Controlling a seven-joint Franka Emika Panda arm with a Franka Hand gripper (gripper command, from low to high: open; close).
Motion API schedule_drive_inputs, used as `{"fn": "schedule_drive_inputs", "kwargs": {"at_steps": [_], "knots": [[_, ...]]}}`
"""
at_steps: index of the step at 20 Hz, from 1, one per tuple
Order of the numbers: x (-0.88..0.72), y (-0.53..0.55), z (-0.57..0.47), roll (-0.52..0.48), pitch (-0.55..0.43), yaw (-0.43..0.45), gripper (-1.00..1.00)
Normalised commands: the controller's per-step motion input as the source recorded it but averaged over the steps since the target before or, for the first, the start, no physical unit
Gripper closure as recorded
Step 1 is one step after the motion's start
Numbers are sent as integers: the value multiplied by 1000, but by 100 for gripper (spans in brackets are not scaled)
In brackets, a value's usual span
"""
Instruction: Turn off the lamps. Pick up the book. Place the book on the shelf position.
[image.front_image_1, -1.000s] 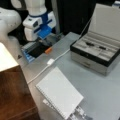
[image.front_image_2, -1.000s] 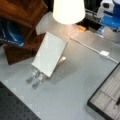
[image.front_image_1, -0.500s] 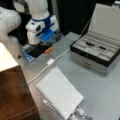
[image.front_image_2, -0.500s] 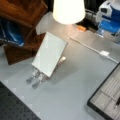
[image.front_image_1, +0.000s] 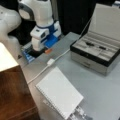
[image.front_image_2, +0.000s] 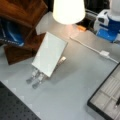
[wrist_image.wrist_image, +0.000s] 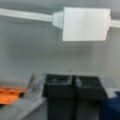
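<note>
While the lamp (image.front_image_2: 68, 10) glows lit, nothing of the task shows as done. Landmark: the white cable switch (image.front_image_1: 50, 61); everything below is placed rel. to it.

Table (image.front_image_1: 100, 92), grey, carries it all. The wooden block (image.front_image_1: 15, 97) sits toward a front view's bottom left of the switch, its flat top (image.front_image_2: 22, 10) bare, no book on it. The open grey case (image.front_image_1: 100, 50) lies to a front view's right of the switch.

The book (image.front_image_1: 60, 92) is just below the switch in a front view, leaning on a small metal stand (image.front_image_2: 36, 77), its long axis running diag. from near the switch down to that view's right, binding edge on the lower-left side. Not held.

My gripper (wrist_image.wrist_image: 74, 86) sits just above-left of the switch in a front view, well above the table, fingers together, clamped on nothing. So the switch lies btwn me and the book; the book is beyond it, towards a front view's bottom. An orange piece (image.front_image_1: 48, 50) lies right beside my fingers.
</note>
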Motion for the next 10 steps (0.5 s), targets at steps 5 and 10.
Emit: {"fn": "schedule_drive_inputs", "kwargs": {"at_steps": [5,10], "knots": [[-488,-11,-405,50,-293,74,100],[-496,-85,-484,80,-342,98,100]]}}
